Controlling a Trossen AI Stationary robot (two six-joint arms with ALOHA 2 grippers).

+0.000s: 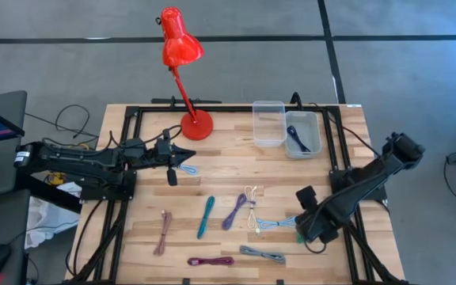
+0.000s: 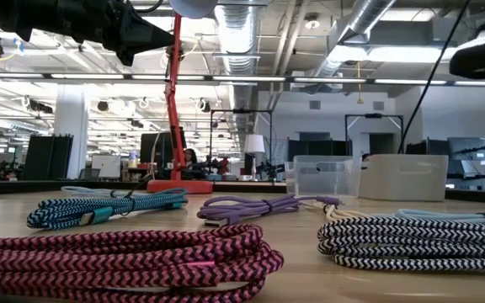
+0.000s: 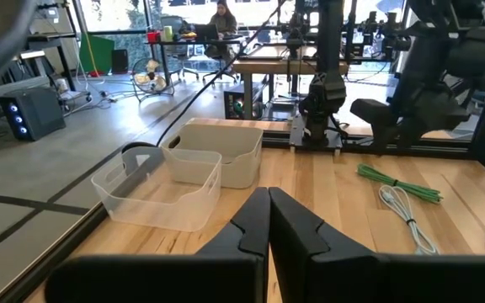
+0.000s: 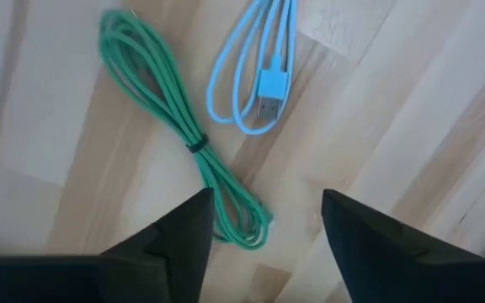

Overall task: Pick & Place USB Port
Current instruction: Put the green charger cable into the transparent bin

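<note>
Above the green cable (image 4: 194,145), right end effector (image 4: 263,220) gapes half open, grasping nothing.

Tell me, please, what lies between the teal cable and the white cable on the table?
The purple cable lies between the teal cable and the white cable, as the high view shows.
</note>
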